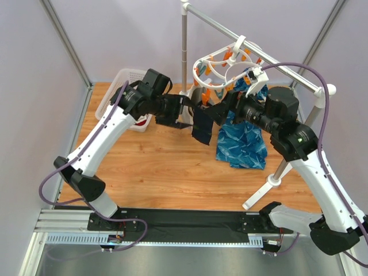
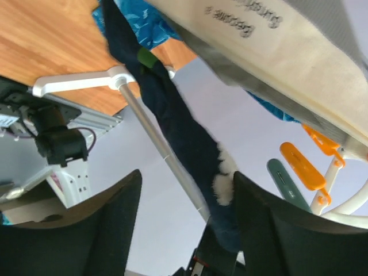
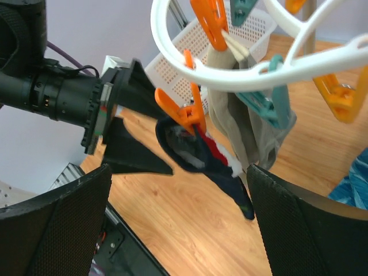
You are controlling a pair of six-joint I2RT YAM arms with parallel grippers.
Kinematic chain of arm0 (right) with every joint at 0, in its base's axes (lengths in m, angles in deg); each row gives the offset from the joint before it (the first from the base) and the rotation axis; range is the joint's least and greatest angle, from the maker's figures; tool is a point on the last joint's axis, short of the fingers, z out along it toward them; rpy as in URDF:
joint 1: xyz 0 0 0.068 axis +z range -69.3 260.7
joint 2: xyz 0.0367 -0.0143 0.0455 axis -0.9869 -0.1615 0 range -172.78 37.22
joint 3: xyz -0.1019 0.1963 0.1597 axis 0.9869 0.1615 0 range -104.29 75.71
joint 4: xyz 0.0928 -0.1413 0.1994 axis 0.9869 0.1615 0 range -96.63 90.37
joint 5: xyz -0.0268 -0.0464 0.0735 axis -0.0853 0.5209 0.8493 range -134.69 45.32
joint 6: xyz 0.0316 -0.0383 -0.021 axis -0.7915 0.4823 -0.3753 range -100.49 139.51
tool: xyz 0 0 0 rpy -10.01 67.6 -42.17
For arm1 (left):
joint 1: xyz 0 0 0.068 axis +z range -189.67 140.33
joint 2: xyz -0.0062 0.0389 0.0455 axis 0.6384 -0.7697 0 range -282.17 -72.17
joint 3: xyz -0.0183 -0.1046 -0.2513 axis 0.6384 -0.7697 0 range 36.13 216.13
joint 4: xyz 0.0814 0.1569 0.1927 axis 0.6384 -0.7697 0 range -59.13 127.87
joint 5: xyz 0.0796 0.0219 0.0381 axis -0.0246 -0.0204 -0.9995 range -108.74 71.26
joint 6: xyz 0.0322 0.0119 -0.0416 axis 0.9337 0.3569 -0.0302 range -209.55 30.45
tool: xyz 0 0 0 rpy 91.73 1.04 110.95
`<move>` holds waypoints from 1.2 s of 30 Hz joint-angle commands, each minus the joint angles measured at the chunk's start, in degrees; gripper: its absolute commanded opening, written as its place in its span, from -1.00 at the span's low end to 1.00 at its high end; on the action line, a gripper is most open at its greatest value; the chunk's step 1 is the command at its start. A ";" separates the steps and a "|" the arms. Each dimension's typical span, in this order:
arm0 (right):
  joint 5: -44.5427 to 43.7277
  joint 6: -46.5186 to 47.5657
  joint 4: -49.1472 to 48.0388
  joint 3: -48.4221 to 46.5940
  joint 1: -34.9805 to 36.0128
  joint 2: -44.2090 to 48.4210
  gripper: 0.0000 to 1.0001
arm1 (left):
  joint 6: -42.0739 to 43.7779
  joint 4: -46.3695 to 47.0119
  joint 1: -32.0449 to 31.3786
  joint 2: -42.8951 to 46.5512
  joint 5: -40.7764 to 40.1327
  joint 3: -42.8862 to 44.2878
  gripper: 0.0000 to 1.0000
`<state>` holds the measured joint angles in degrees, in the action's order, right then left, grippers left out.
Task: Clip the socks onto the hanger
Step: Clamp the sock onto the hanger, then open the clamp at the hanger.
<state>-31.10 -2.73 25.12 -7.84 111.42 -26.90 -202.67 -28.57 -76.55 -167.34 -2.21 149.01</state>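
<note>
A dark navy sock (image 3: 227, 181) with red and white trim hangs from an orange peg (image 3: 192, 112) on the white round hanger (image 3: 172, 54). From above, the same sock (image 1: 202, 129) dangles below the hanger (image 1: 198, 72), between the two arms. My left gripper (image 2: 187, 190) is open; the sock (image 2: 172, 121) runs past its right finger without being pinched. The right gripper (image 3: 178, 213) stands wide open just to the right of the sock, holding nothing. The left gripper (image 3: 168, 141) shows beside the sock's cuff. A beige sock (image 3: 241, 121) hangs clipped next to the navy one.
The hanger hangs from a grey metal rail stand (image 1: 230, 31). Its pole (image 2: 161, 144) passes close behind the sock. A bright blue patterned cloth (image 1: 244, 144) lies under the rail. A white basket (image 1: 126, 86) stands at the back left. More orange pegs (image 2: 302, 167) and teal pegs (image 3: 261, 103) dangle from the rings.
</note>
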 commanded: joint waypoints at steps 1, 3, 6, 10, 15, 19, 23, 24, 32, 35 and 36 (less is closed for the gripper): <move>0.48 1.85 6.74 -3.28 0.22 2.06 1.00 | 0.70 1.57 -0.73 6.31 1.66 -4.76 0.50; 0.04 2.11 8.77 -3.46 0.30 2.68 1.00 | 5.07 1.92 -1.08 9.74 -1.58 -7.06 0.99; -1.19 2.11 9.39 -2.24 0.22 4.35 0.98 | 18.51 1.04 -3.01 13.52 -10.53 -7.15 0.99; -4.17 2.64 8.59 2.07 0.22 6.11 0.67 | 38.03 5.07 -8.54 20.62 -26.08 -9.95 0.69; -11.55 2.55 7.28 7.60 0.13 8.13 0.36 | 58.52 27.28 -15.32 33.90 -40.00 -33.39 -0.35; -17.87 1.76 4.47 11.38 0.22 9.71 -0.04 | 70.30 38.64 -17.52 35.51 -37.64 -40.28 -0.58; -22.18 3.25 -0.53 14.55 0.22 10.59 -0.30 | 81.10 49.97 -20.76 32.16 -29.12 -41.68 -0.60; -22.98 3.52 -2.20 15.25 0.22 11.11 -0.30 | 81.74 52.61 -21.12 31.46 -27.89 -42.04 -0.54; -27.12 8.61 -16.27 16.22 0.13 9.01 -0.24 | 82.89 58.61 -21.12 17.49 -18.30 -33.61 -0.42; -24.84 11.07 -19.88 15.53 0.13 6.99 -0.19 | 82.97 56.78 -20.25 13.80 -17.77 -29.92 -0.38; -23.96 11.43 -20.23 15.09 0.22 6.55 -0.12 | 82.89 55.72 -19.90 12.31 -16.90 -29.04 -0.35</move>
<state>-55.91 4.81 11.68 8.36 111.42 -18.63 -122.21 25.57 -97.34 -153.55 -22.21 115.22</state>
